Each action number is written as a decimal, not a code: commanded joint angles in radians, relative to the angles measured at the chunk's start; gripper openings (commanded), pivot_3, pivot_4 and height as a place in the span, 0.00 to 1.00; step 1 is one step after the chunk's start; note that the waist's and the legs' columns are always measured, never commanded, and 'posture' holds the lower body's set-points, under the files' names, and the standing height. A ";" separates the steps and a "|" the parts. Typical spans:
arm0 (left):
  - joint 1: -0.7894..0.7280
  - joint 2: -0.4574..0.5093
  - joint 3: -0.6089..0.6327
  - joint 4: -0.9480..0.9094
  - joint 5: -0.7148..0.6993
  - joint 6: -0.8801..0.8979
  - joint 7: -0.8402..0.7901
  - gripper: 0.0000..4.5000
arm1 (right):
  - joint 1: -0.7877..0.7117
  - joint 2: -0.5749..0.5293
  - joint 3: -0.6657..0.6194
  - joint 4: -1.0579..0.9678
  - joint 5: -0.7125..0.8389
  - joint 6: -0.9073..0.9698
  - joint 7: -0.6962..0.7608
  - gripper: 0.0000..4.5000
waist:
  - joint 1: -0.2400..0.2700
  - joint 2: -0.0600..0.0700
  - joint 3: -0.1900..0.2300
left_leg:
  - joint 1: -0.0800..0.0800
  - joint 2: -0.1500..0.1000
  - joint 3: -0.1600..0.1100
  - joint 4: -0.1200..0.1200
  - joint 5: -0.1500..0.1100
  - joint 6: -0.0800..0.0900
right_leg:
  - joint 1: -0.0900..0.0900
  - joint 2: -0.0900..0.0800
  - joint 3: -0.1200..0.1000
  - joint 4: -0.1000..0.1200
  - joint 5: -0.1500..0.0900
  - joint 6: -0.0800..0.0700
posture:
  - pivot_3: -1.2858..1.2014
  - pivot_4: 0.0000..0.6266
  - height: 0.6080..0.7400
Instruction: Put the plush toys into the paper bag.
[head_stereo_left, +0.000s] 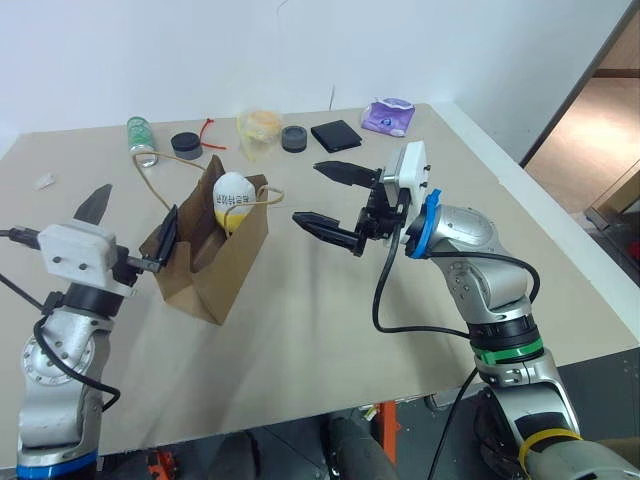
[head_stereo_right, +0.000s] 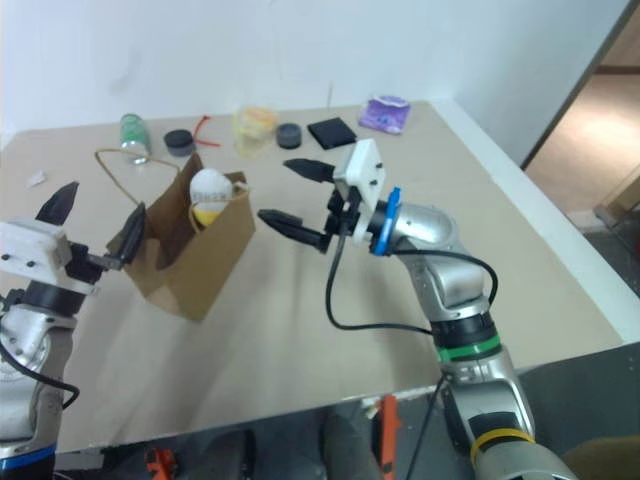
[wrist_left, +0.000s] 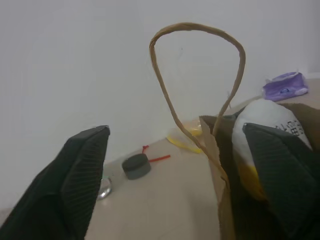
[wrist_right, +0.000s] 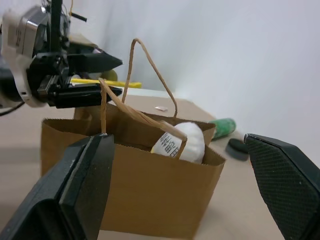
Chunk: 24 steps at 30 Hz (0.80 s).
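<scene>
My left tool (head_stereo_left: 135, 232) sits at the near left of the counter (head_stereo_left: 330, 310), its two black fingers spread wide and gripping nothing. One finger (head_stereo_left: 164, 238) lies against the left end of the paper bag (head_stereo_left: 215, 265), at its rim; the other finger (head_stereo_left: 94, 205) stands clear, out to the left. I cannot tell whether the first finger reaches inside the bag or only touches its edge.

The paper bag stands upright and open just right of that tool, in the left half of the counter. The white egg-shaped plush toy (head_stereo_left: 232, 193) sits inside it, its top poking above the rim, a printed label on its white part and its yellow end turned down into the bag. One cord handle (wrist_left: 197, 75) loops up from the bag's far-left side; the second handle (wrist_right: 135, 112) droops across the mouth. Of the brown gingerbread toy I can say nothing.

My right tool (head_stereo_left: 330, 195) hangs above the counter just right of the bag, pointing left toward it, fingers wide apart and holding nothing, clear of the bag.

Along the far edge, from left to right, lie a green bottle (head_stereo_left: 141, 138) on its side, a dark round cap (head_stereo_left: 186, 145), a red tie (head_stereo_left: 206, 130), a crumpled yellowish wrapper (head_stereo_left: 259, 128), another dark round piece (head_stereo_left: 294, 138), a flat black square (head_stereo_left: 335, 135) and a purple wipes packet (head_stereo_left: 388, 116).
</scene>
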 joint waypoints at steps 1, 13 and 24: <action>0.024 0.005 0.066 -0.115 -0.093 0.091 0.031 0.99 | -0.041 0.004 -0.048 0.037 0.048 0.043 0.019 1.00 | 0.001 0.000 0.000 | 0.000 0.000 0.000 0.000 0.000 0.000 | 0.000 0.000 0.000 0.000 -0.001 -0.001 | 0.52 0.24 1.00; 0.269 0.053 0.189 -0.341 -0.432 0.319 -0.001 1.00 | -0.108 -0.004 0.029 0.192 0.062 0.206 0.244 0.95 | -0.005 0.000 0.000 | 0.000 0.000 0.000 0.000 0.000 0.000 | -0.001 0.000 0.000 0.000 -0.002 -0.003 | 0.52 0.24 1.00; 0.358 0.069 0.118 -0.371 -0.370 0.285 -0.058 1.00 | -0.036 0.112 0.102 0.096 0.018 0.227 0.146 0.01 | -0.012 0.000 0.000 | 0.000 0.000 0.000 0.000 -0.001 0.000 | -0.002 0.000 0.000 0.000 -0.002 -0.004 | 0.52 0.24 1.00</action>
